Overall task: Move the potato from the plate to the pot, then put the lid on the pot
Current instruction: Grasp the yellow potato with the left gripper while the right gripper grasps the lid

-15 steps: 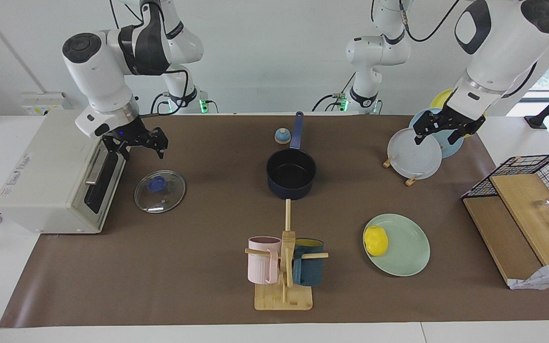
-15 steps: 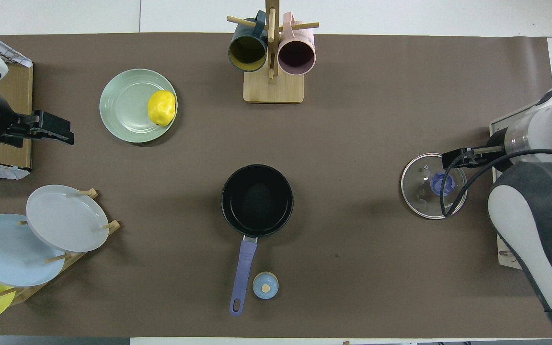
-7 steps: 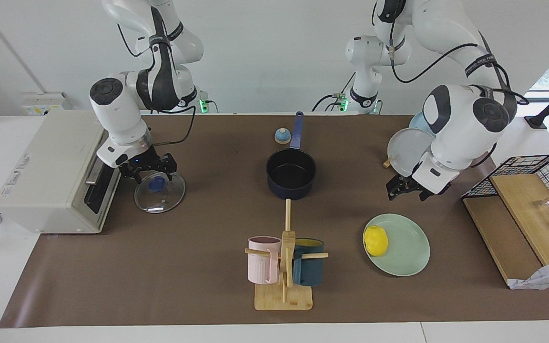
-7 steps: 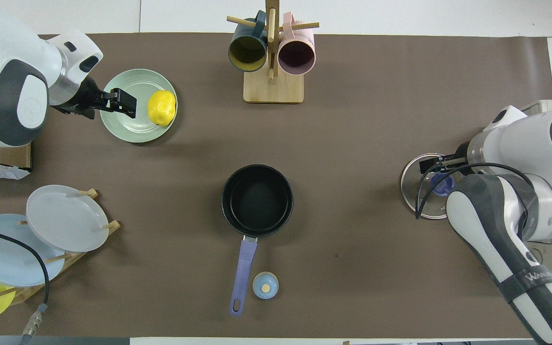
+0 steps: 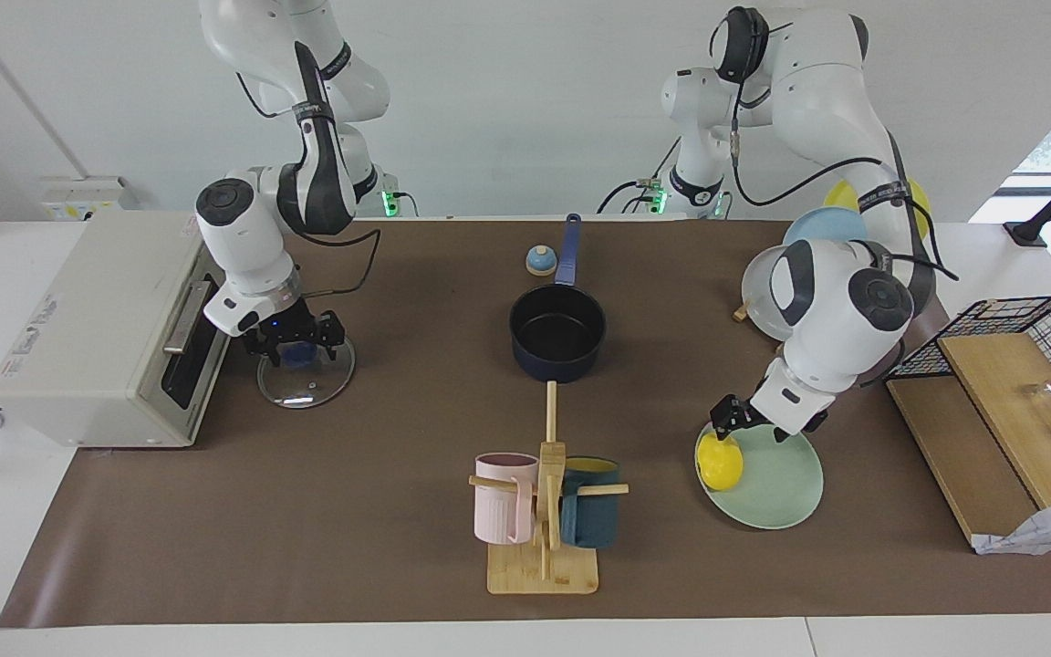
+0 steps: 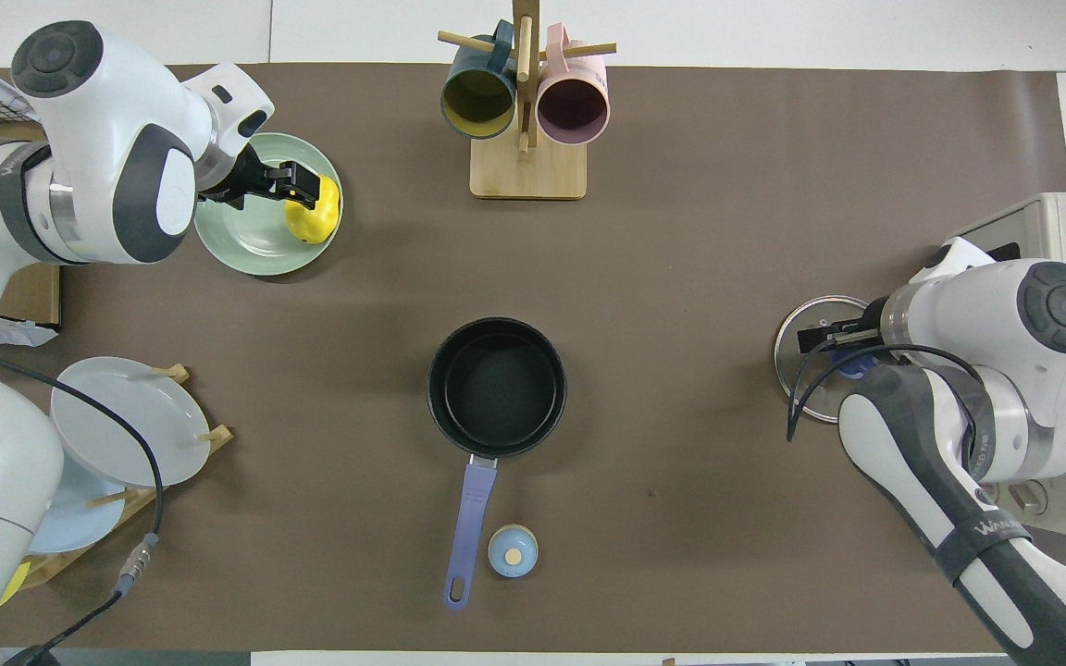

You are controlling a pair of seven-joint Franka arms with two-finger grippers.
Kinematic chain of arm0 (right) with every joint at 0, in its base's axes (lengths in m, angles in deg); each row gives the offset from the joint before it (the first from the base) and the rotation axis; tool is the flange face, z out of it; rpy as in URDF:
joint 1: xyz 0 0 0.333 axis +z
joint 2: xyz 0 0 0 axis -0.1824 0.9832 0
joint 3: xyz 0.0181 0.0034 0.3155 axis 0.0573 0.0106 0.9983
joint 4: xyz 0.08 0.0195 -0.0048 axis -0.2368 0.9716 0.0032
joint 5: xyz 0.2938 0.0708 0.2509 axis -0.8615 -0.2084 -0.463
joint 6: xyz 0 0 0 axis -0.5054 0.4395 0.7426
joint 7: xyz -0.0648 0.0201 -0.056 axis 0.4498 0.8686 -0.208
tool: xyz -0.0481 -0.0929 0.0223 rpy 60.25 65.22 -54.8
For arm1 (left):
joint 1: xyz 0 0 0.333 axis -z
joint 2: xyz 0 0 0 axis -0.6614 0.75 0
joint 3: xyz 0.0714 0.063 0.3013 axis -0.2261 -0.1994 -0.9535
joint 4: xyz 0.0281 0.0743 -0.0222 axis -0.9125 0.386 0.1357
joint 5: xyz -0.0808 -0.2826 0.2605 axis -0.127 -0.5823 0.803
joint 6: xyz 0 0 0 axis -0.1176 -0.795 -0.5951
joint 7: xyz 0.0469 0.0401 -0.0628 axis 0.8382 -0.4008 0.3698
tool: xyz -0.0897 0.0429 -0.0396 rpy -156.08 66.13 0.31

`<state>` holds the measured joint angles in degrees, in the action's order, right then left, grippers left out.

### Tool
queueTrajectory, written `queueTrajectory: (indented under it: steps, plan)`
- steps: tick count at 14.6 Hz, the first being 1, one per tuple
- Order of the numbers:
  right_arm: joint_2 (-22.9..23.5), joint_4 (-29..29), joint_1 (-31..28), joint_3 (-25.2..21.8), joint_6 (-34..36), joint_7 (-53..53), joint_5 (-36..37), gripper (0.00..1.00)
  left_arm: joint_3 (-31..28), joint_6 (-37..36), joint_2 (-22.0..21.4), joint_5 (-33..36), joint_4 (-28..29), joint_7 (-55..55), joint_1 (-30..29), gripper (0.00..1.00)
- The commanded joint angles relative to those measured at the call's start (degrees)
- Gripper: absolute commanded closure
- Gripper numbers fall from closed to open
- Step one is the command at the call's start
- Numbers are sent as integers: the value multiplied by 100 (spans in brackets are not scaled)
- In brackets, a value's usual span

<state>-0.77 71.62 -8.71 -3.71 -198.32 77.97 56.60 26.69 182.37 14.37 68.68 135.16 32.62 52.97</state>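
The yellow potato [image 5: 719, 463] lies on the mint-green plate [image 5: 776, 488], on the side toward the mug stand. My left gripper [image 5: 728, 422] is open, low over the plate, its tips at the potato's top; it also shows in the overhead view [image 6: 300, 182] at the potato [image 6: 318, 217] on the plate [image 6: 246, 236]. The navy pot [image 5: 557, 333] stands empty mid-table, its handle [image 5: 568, 246] toward the robots. The glass lid [image 5: 311, 379] lies flat in front of the toaster oven. My right gripper [image 5: 293, 336] is open, low over the lid's blue knob [image 5: 293, 354].
A toaster oven [image 5: 97, 328] stands at the right arm's end. A mug stand [image 5: 546, 511] with a pink and a teal mug is farther from the robots than the pot. A small bell [image 5: 540, 261] sits beside the handle. A rack of upright plates [image 6: 126, 421] and a wire basket [image 5: 1018, 338] are at the left arm's end.
My left gripper came down from the plate rack to the potato on the plate. My right gripper came down from beside the toaster oven onto the lid's knob.
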Motion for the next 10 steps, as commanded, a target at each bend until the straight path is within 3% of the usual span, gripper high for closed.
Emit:
queueTrajectory:
  steps: [1, 4, 10]
  plan:
    - [-90, 184, -119, 43, -183, 494, -26, 0, -74, 216, 262, -102, -181, 91, 118, 0]
    - [-99, 263, -171, 34, -201, 1117, -26, 0, -65, 470, 262, -119, -111, 109, 144, 0]
    - [-169, 544, -338, 34, -359, 1199, -26, 0, -74, 743, 254, -49, 136, 109, 162, 0]
